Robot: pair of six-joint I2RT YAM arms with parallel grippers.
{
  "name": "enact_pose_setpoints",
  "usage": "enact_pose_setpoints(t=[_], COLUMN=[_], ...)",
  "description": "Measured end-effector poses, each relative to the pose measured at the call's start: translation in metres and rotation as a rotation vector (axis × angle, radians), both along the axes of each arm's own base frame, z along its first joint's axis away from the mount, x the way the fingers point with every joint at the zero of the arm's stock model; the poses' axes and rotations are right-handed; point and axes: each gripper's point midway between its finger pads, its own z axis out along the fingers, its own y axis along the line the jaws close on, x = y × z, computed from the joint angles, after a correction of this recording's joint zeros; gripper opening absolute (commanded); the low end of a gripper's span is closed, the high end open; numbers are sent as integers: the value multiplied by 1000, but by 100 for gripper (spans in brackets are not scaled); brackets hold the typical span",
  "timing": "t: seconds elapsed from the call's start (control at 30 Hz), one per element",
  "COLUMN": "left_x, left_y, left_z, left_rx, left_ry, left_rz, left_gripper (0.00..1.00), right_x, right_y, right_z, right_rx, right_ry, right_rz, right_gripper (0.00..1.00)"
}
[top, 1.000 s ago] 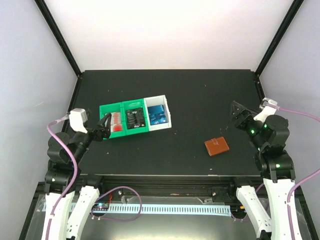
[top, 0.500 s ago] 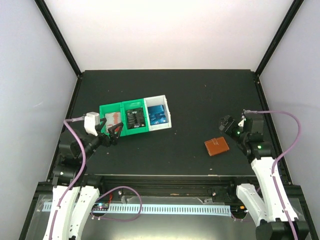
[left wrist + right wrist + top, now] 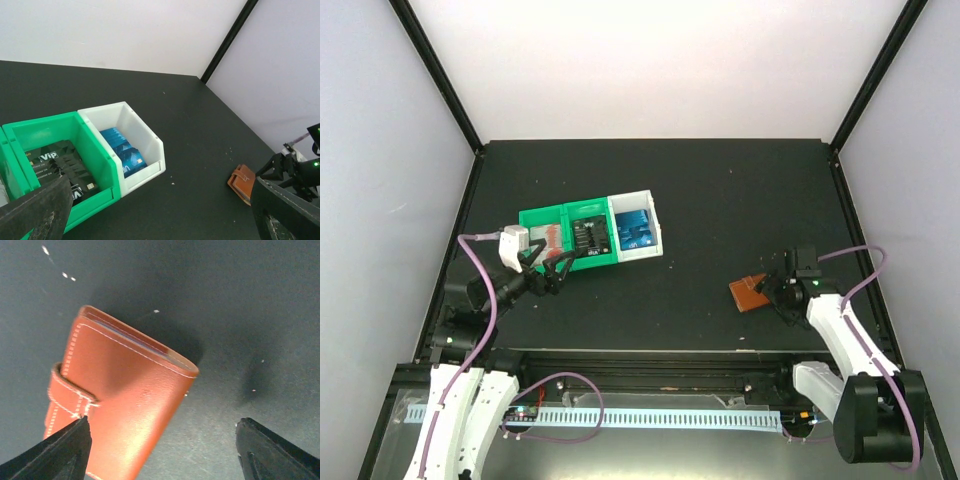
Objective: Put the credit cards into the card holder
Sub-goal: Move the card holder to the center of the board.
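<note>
r gripper [image 3: 776, 291] hangs low over the shut card holder [image 3: 120, 400] nr table front-right, jaws spread, prob lining up a grab. l gripper [image 3: 556, 272] also spread, facing the bins [image 3: 45, 124] where credit cards [image 3: 122, 150] lie sorted by colour.

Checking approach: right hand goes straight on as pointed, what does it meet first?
The closed card holder, lying directly ahead of the open right hand; how far off is unclear.
</note>
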Motion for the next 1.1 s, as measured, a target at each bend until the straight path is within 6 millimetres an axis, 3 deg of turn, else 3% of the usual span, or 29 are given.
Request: enact_pose_setpoints(t=[0.13,0.4,0.57,0.7,0.77,0.9,1.1], left_x=[0,0,2,2,1,0,2], left_y=[-1,-6,-11,-14,-15,-19,-28], left_z=[-1,-3,-2,2,5,10,-27], left_rx=[-1,-12,-30,-57,-74,-117,-196], left_ry=[1,8,19,18,16,19,135], left_rz=[-4,-38,-69,-83,-89,-107,-143], left_gripper=[99,99,99,99,99,99,99], right_x=[-8,1,25,43,56,59,49], right_y=[0,7,23,54,79,121,193], right_z=[-12,-29,-28,-28,-29,-29,-28], right_rx=[7,33,63,55,50,39,75], right_ry=[39,76,34,16,-4,-27,-68], right_rz=[-25,12,102,241,334,477,693], right_gripper=[69,53,49,44,40,38,38])
